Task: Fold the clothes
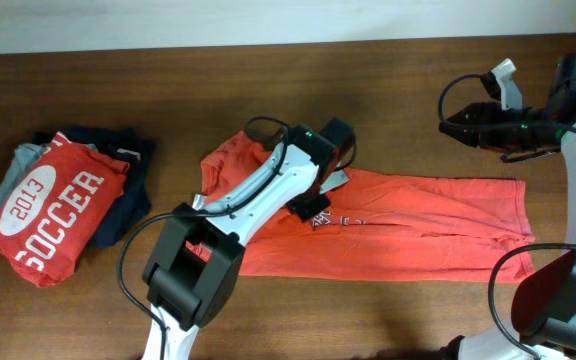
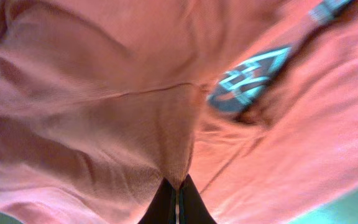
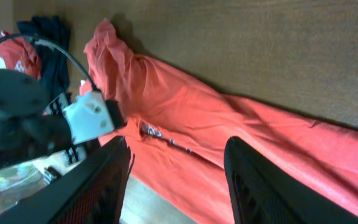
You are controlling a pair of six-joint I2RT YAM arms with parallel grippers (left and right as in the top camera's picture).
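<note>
The clothes, one orange-red T-shirt, lie spread lengthwise across the middle of the table, with a bit of dark print showing at a fold. My left gripper is down on the shirt near the print. In the left wrist view the left gripper is shut, pinching a raised fold of the shirt, with the print just beyond. My right gripper hovers above the table's far right, apart from the shirt. In its own view the right gripper is open and holds nothing, high over the shirt.
A pile of folded garments lies at the left: a red shirt printed "2013 SOCCER" on top of dark navy and grey pieces. Bare wooden table runs behind the shirt. The left arm crosses the shirt's left half.
</note>
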